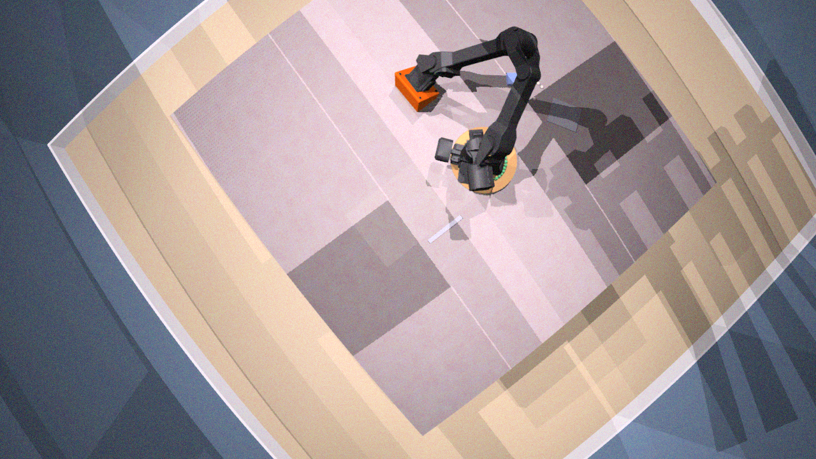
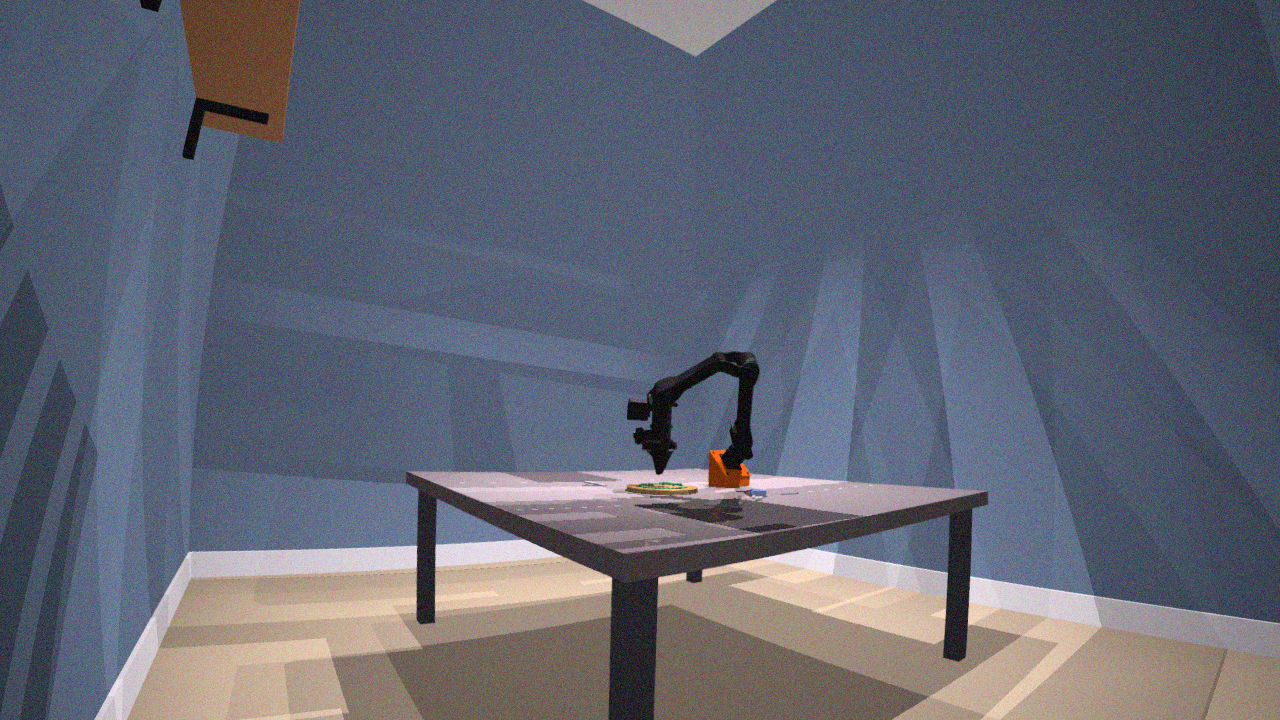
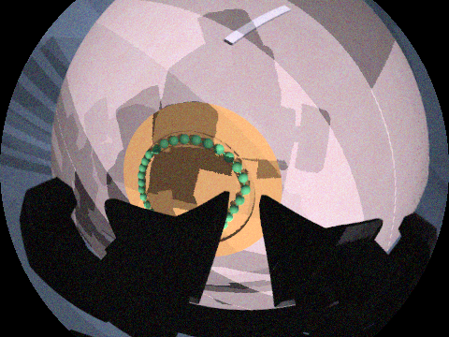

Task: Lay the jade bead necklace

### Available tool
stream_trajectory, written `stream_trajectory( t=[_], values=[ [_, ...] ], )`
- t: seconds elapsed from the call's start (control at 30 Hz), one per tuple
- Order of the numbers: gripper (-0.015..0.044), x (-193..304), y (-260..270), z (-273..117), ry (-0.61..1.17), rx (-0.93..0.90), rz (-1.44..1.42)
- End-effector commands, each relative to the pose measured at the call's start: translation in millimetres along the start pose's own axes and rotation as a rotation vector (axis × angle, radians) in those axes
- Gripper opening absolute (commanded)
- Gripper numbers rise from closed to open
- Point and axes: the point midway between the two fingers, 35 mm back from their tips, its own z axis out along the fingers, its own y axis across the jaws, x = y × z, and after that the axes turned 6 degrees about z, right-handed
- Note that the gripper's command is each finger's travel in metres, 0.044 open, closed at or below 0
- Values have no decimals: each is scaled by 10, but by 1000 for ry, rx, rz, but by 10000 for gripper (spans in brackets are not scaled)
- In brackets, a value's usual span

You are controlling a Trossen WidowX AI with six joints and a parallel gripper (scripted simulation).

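Tabletop carries the round bead board. Arm reaches over the board, masking much of it from above.

Jade bead necklace lies on the board. Wrist view, board as dial: beads sit inside the groove line from about 1 to 5 o'clock; near 7 o'clock they are hidden, so seating there cannot be told.

Fingers are partly spread, tips above the board, nothing pinched.

Risks, judged largest first:
1. Dragging the strand too hard outward could lift seated beads at 9 to 12 o'clock, since all share one string.
2. Descending with the tips misaligned at 4 o'clock could straddle nothing, or press beads down short of the groove.
3. Closing too near a single bead could let it roll away from the tips.
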Motion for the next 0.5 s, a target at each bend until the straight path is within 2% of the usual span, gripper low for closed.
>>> stream_trajectory(
  t=[0.0,0.47],
  values=[
    [120,15,-9,63,7,1,9],
    [120,37,-26,278,17,3,15]
  ],
)
